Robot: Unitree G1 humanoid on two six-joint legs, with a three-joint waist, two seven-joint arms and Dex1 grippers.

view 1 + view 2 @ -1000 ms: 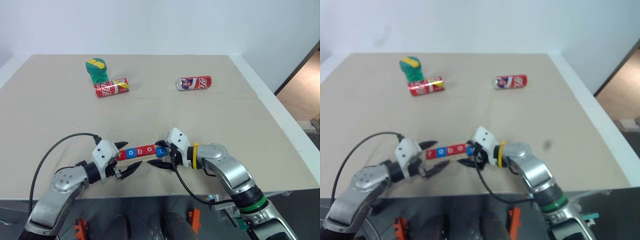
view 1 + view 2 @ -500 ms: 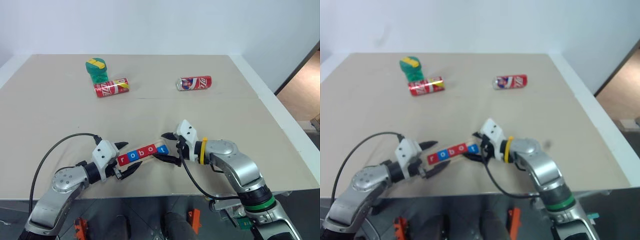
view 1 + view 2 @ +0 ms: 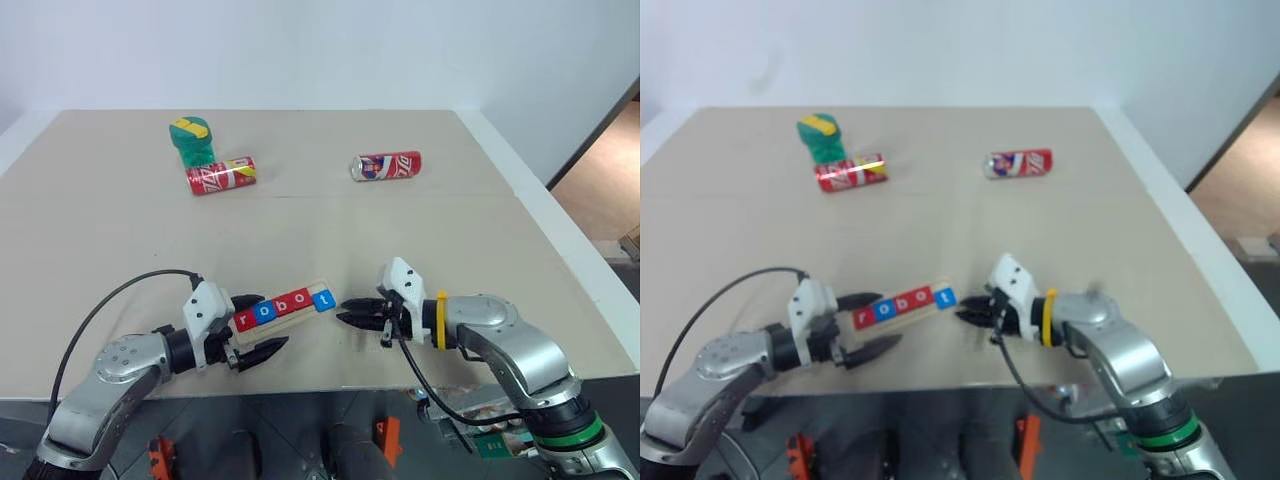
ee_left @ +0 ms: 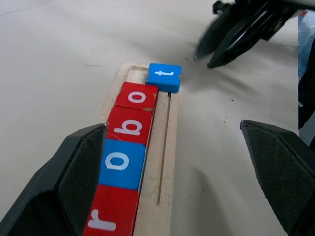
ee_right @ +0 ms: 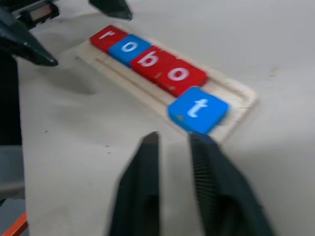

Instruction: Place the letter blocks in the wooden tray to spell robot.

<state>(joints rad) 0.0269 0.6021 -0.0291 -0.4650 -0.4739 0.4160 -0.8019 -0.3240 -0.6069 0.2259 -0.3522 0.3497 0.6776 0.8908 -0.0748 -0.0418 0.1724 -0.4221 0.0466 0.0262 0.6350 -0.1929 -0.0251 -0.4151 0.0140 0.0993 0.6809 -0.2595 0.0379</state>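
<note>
Beige table (image 3: pixel 420 240): wooden tray (image 3: pixel 283 307) between the tools; two soda cans (image 3: pixel 222 175) and a green object (image 3: pixel 192 141) well beyond.

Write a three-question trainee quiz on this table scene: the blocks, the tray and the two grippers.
1. True or false: all five letter blocks lie in the wooden tray.
2. Which block sits askew at the tray's end? A) red r B) blue t C) red b
3. Fill in: the left gripper is ____, straddling the tray's r end.

Key: 1 true, spelling robot. 2 B, the blue t, skewed beside the shut right gripper, which holds nothing. 3 open.
</note>
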